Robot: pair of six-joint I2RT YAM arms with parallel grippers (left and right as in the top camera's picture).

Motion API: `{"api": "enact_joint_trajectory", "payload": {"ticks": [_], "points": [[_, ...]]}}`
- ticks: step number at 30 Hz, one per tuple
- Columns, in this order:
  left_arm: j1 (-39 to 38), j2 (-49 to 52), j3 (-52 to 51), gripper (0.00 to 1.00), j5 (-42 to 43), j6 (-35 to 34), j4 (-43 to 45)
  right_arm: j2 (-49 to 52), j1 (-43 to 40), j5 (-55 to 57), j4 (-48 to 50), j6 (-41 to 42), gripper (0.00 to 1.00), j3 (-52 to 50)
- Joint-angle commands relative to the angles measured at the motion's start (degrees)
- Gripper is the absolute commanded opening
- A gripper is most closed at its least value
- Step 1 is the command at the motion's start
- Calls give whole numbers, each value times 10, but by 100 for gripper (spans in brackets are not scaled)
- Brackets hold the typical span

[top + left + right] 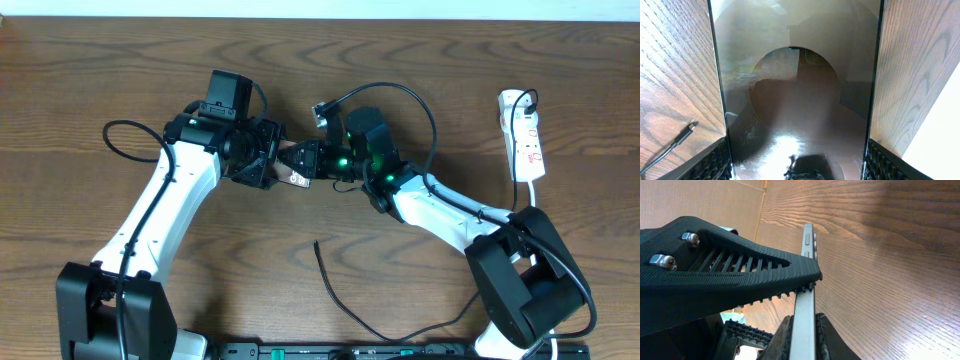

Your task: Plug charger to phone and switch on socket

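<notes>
The worktop (420,60) carries a task judged barely begun: nothing is connected. The phone (296,168) is held at the centre, gripped across its width by the left fingers (716,161) and pinched on its faces by the right fingers (740,265). The socket (526,135) lies untouched at the far right. The charger (325,272) lies loose on the near side, its plug tip (690,127) apart from the phone. Plugging and switching remain. No containers are seen.

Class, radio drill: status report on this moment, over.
Left gripper and right gripper both shut on phone. Charger loose on table, not plugged in. Socket untouched. Nothing in the way.
</notes>
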Motion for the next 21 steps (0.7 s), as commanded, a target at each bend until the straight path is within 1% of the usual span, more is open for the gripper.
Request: {"api": "enact_joint_trajectory", "payload": {"ticks": [1, 9, 16, 17, 18, 21], "points": [[-6, -11, 2, 7, 16, -5, 1, 2, 15, -30, 12, 1, 10, 7], [-6, -11, 2, 8, 16, -5, 1, 2, 15, -30, 12, 0, 9, 7], [-6, -11, 2, 9, 16, -5, 1, 2, 15, -31, 12, 0, 1, 7], [-6, -11, 2, 13, 16, -5, 1, 2, 15, -31, 12, 1, 1, 7], [-6, -11, 2, 14, 16, -5, 1, 2, 15, -31, 12, 1, 1, 7], [-6, -11, 2, 15, 16, -5, 0, 2, 14, -35, 12, 1, 1, 7]]}}
